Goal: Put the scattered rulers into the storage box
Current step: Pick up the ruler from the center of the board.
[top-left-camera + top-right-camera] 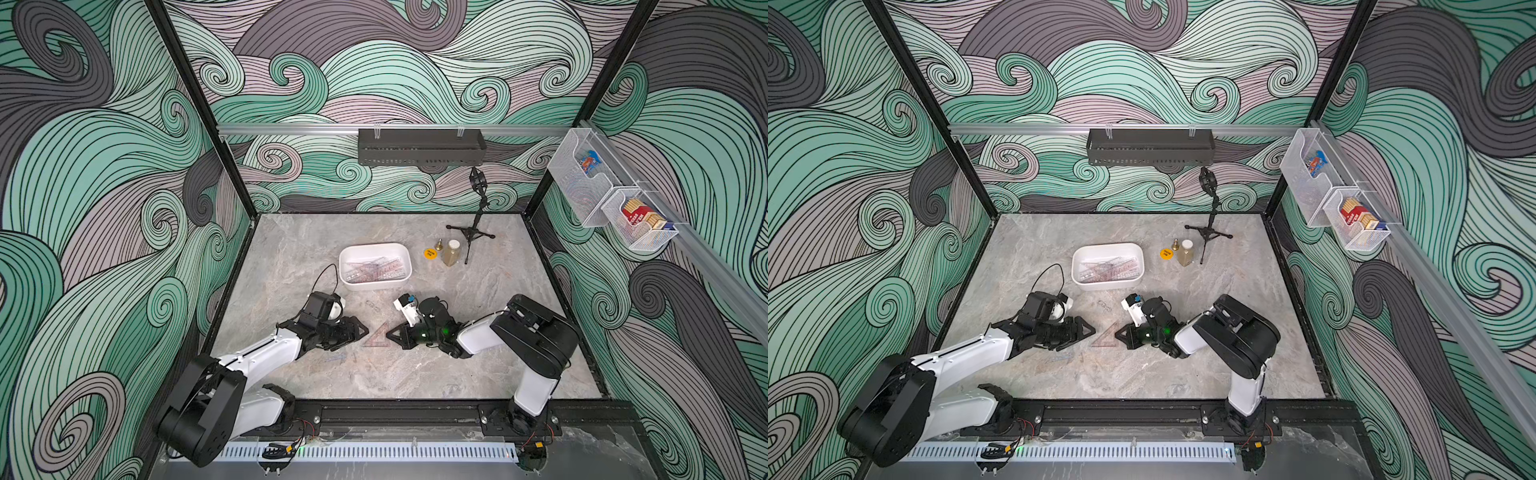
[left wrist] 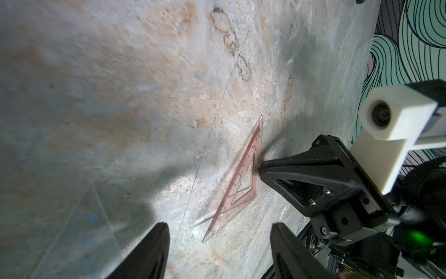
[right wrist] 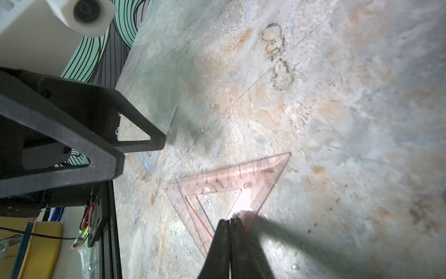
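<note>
The right pincer (image 3: 230,221) is clamped tight on the near edge of the pink triangle (image 3: 224,178), which stretches straight ahead toward the left pincer (image 2: 219,225), jaws spread and empty.

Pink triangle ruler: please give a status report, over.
Left pincer open, facing pink triangle. Right pincer shut, tip touching its edge; grip unclear. Triangle not yet in storage box. Bluish triangle beside left pincer.

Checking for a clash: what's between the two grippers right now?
A pink triangle, between the open left gripper and the shut right gripper, whose tip seems to pinch its edge. Both wrist views show it clearly; both top views faintly.
</note>
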Robot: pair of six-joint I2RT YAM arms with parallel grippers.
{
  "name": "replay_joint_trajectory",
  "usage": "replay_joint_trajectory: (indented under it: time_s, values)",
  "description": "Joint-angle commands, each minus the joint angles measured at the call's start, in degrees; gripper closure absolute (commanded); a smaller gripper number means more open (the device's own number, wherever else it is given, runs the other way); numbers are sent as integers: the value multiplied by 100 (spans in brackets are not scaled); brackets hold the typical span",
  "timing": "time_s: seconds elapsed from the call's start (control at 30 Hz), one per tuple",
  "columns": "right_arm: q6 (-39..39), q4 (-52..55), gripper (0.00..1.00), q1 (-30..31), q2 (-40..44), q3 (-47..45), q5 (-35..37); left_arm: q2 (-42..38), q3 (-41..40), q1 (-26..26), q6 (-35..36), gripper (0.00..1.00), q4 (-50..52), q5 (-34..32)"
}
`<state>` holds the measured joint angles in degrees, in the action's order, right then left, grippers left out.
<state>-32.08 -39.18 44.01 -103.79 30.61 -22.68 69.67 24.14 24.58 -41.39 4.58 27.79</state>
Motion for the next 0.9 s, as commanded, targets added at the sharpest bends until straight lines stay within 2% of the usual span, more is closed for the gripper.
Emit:
replay_joint_trajectory:
  time_s: [0.0, 0.6, 0.87]
  values:
    - [95, 60, 92, -28, -137, -77, 2, 3, -2, 69, 61, 29, -95, 145]
    - [26, -99, 92, -58, -151, -237, 2, 540, -330, 245, -211, 31, -546, 661]
    - [-12, -187, 93, -59, -153, -289, -27, 980, -266, 250, -223, 37, -870, 694]
